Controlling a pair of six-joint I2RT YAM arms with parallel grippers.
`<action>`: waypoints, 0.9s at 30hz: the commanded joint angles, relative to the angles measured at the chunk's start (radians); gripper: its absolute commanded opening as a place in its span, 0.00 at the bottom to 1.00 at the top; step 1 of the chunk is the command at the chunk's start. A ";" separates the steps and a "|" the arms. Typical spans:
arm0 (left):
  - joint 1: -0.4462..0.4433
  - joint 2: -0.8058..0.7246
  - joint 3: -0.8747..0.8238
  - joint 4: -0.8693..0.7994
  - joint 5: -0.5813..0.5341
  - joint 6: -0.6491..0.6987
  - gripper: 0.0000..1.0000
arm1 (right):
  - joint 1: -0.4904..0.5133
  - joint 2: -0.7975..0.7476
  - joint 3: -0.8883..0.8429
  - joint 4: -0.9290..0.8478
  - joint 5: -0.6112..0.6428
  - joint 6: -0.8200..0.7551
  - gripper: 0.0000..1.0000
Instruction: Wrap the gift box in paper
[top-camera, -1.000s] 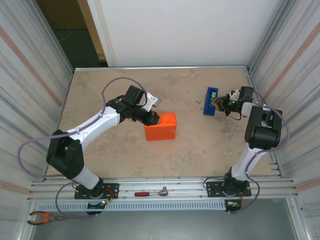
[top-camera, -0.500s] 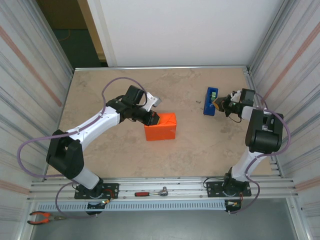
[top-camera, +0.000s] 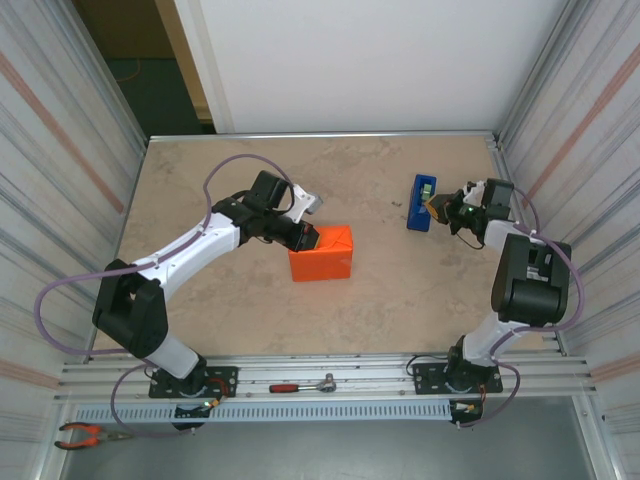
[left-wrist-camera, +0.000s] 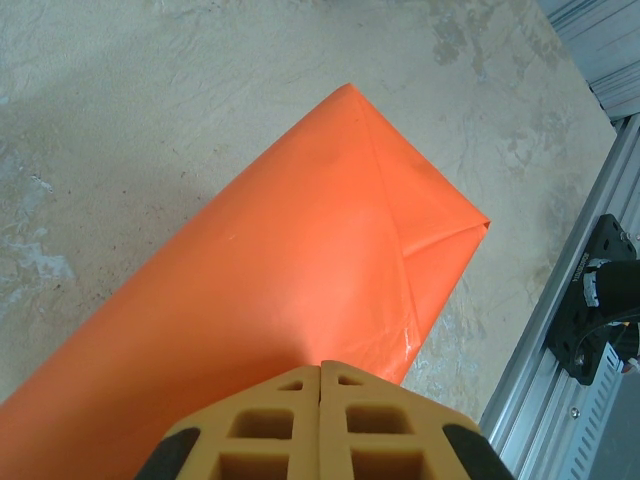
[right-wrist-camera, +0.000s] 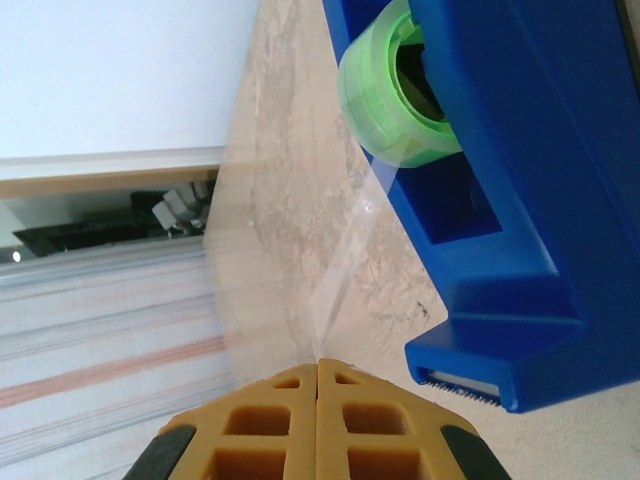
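Showing the orange paper (top-camera: 325, 258) folded into a box-shaped parcel with diagonal creases at one end, standing left of centre on the mottled table (top-camera: 400, 290). The left gripper (top-camera: 310, 238) sets its tips on the parcel's upper left edge, jaws pressed together with nothing between them. The right gripper (right-wrist-camera: 318, 362) pinches a clear tape strip (right-wrist-camera: 345, 250) that runs to the green roll (right-wrist-camera: 395, 85) in the blue tape dispenser (right-wrist-camera: 540, 200), well apart from the parcel.
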 joint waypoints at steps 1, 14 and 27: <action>-0.032 0.060 -0.043 -0.065 -0.026 0.018 0.00 | 0.008 -0.061 -0.018 -0.007 -0.034 0.026 0.00; -0.035 0.064 -0.043 -0.067 -0.028 0.020 0.00 | 0.031 -0.138 -0.139 -0.030 0.016 0.029 0.00; -0.038 0.067 -0.043 -0.068 -0.029 0.020 0.00 | 0.024 -0.173 -0.220 -0.008 0.021 0.029 0.00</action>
